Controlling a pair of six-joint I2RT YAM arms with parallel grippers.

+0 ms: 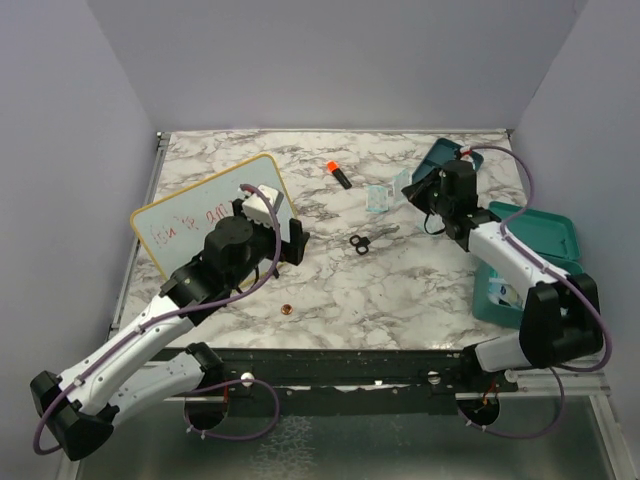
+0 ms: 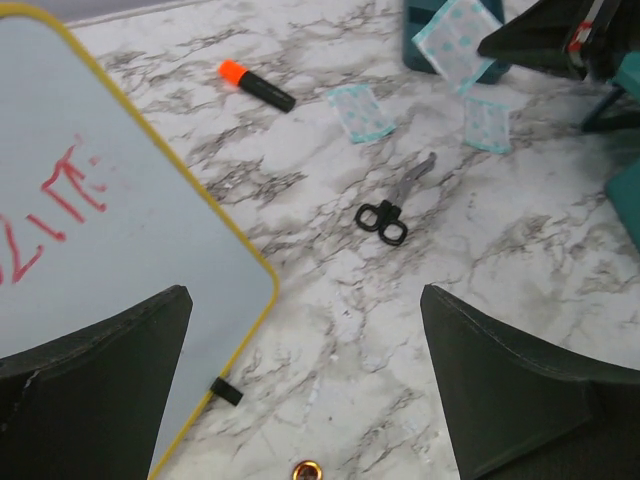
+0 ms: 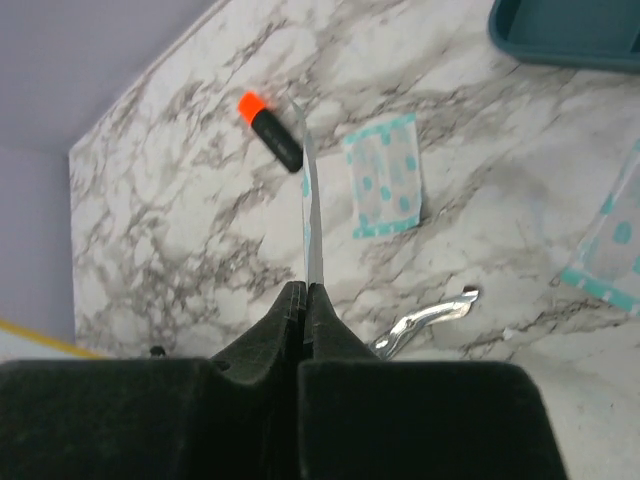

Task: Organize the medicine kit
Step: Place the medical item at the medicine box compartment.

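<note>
Medicine kit (image 1: 550, 232): teal hard-plastic case, rounded corners, at right edge of table (image 1: 330, 285). Appears open, white contents showing at near end. Matching shallow teal tray (image 1: 440, 156) lies separately, back right, partly hidden.

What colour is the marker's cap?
Orange, on the black marker; clearest in the left wrist view.

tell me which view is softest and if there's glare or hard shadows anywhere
Top external: even, diffuse light, only faint shadows on the white-and-grey marble tabletop, no glare. Left wrist: the open left gripper's black fingers are dark and soft-edged; the small black-handled scissors look sharp. Right wrist: softest near the lens, at the shut right gripper; the thin edge-on packet it pinches blurs slightly.
</note>
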